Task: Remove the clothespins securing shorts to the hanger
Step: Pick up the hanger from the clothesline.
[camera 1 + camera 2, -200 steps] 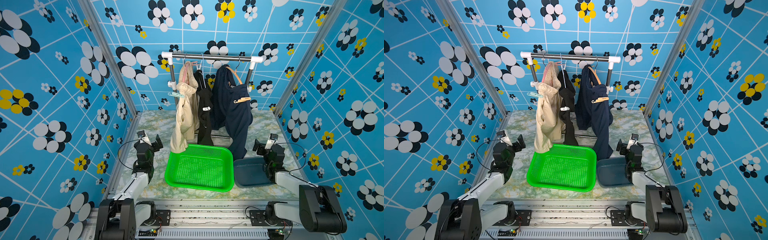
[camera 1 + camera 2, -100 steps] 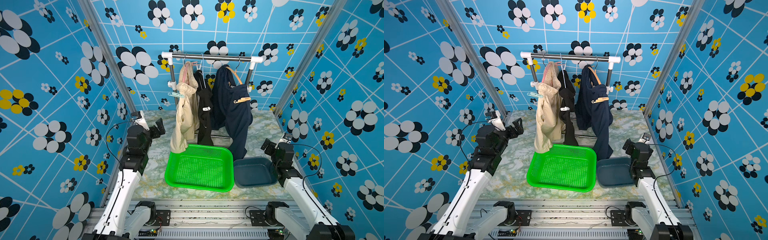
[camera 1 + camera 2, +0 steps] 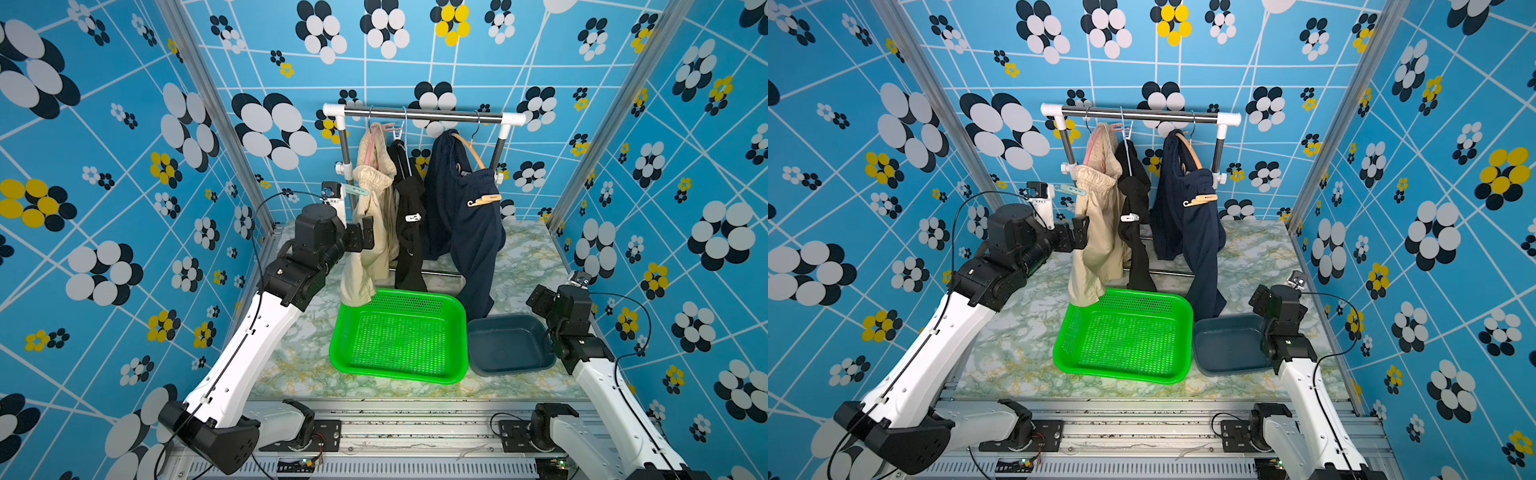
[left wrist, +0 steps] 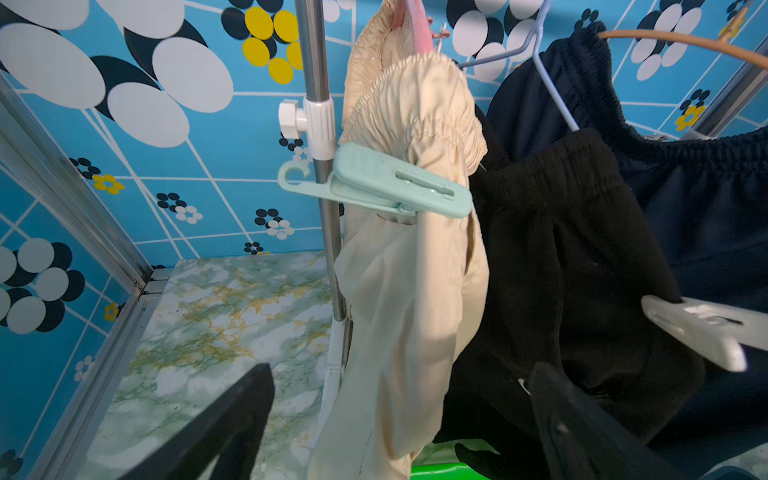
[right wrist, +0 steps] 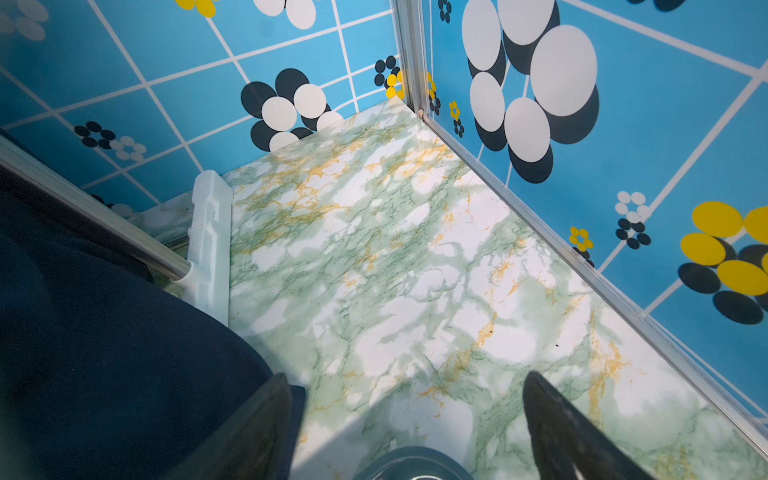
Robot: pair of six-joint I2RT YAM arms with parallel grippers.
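Observation:
Three shorts hang on hangers from a rack: beige [image 3: 374, 216], black [image 3: 409, 232] and navy [image 3: 469, 224]. A mint-green clothespin [image 4: 390, 183] pinches the beige waistband, also visible in a top view [image 3: 352, 190]. A white clothespin [image 3: 413, 216] sits on the black pair and a tan one [image 3: 484, 200] on the navy pair. My left gripper [image 3: 360, 237] is open beside the beige shorts, below the mint clothespin, with the beige fabric hanging between its fingers [image 4: 249, 399]. My right gripper [image 3: 536, 299] is open and empty, low at the right beside the navy leg [image 5: 104, 353].
A green mesh basket [image 3: 399, 376] stands in front of the rack, with a dark blue-grey bin [image 3: 511, 370] to its right. The rack's top bar [image 3: 422, 114] and left post [image 4: 320, 83] stand close to the hanging clothes. Patterned walls close in on three sides.
My left arm has risen from the table and reached in to the beige shorts. My right arm has lifted and shifted towards the right wall.

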